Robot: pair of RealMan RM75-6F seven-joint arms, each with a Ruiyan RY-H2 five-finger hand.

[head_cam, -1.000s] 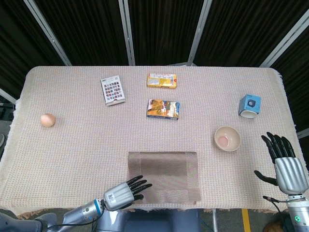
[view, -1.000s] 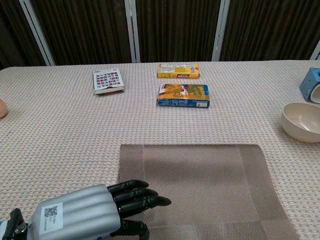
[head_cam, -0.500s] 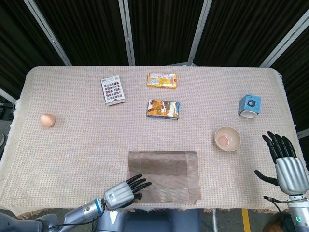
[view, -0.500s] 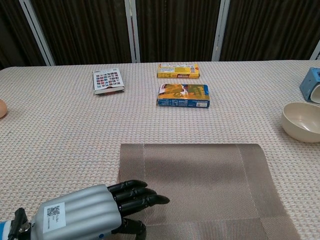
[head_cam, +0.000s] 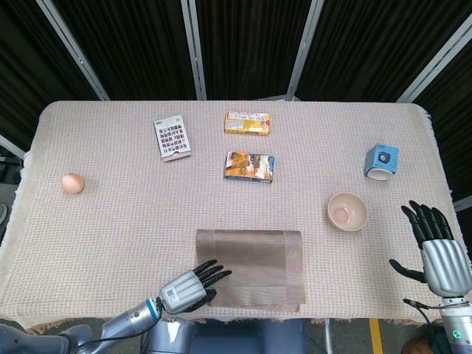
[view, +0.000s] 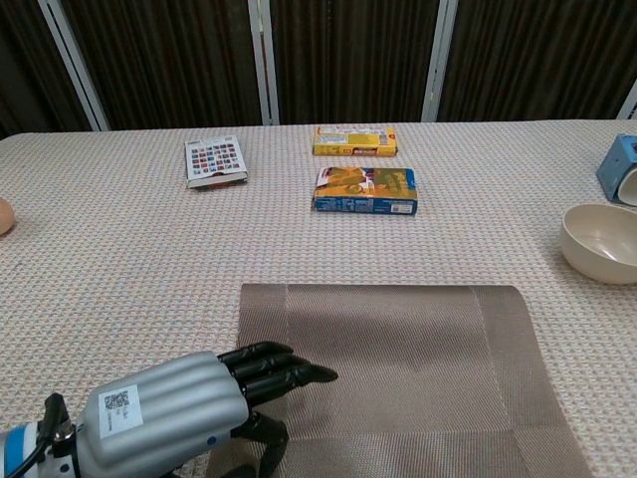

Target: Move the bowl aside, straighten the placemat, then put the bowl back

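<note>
Currently: step two, straightening. Placemat (head_cam: 250, 267) at the table's (head_cam: 110, 221) near edge; left hand (head_cam: 187, 288), fingers (view: 284, 366) extended flat, rests on its left corner. Bowl (head_cam: 347, 212) already aside, right of the mat. Right hand (head_cam: 439, 255) idle, fingers spread, holding nothing. Next likely: square the mat, then fetch the bowl.

Both views are bright and evenly lit from above, with soft, diffuse light and no harsh glare. The cloth-covered worktop (head_cam: 110, 221) is clearly exposed, its weave sharp in both views. Behind it the background falls into near black. Shadows are faint: a thin one lies under the left hand (view: 189, 418) in the chest view. That hand, close to the camera, looks slightly soft. No strong edge distortion shows.
</note>
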